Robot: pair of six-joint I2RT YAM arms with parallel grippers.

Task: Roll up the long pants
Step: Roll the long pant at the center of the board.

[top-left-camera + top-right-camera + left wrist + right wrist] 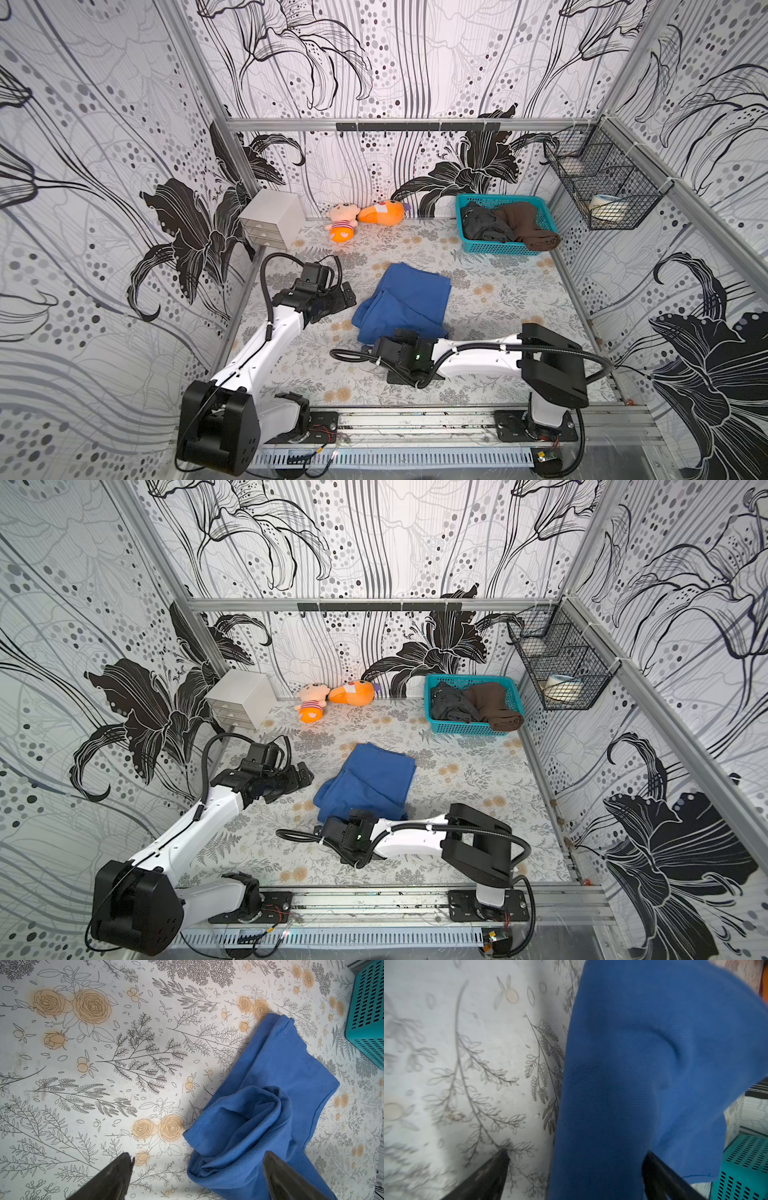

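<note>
Step in hand, by the look of it: lining up a grab at the near end before rolling. Not rolled yet.

Task item: large royal-blue soft fabric long pants [409, 293], lying mid-table on the floral-print tabletop [498, 299], folded into a flat band running away from the robot base at a slight slant. Far end flat. Near end bunched into a loose, lopsided curl, nothing like a tight roll.

Left gripper [197, 1158]: released, jaws spread wide, gripping nothing. Sits just beside the left edge of the pants, one fingertip over bare table, the other over the bunched blue cloth. Contact with the cloth: cannot tell.

Right gripper [576, 1154]: likewise released and wide, nothing grasped. Low at the near edge of the pants, cloth running in between the fingers. Wrist view blurred, so touching or just above: cannot tell.

Next move, as a judgement: flatten the bunch, close both grippers on the near hem at matching spots either side, then turn the edge over and walk it toward the far end. Calls for even tension. Slack cloth, likely to skew or cone under uneven pull.

Out of the way: teal perforated plastic basket [494, 248] holding a dark grey garment [482, 226] and a brown garment [525, 224], far right corner, well apart from the pants.
</note>
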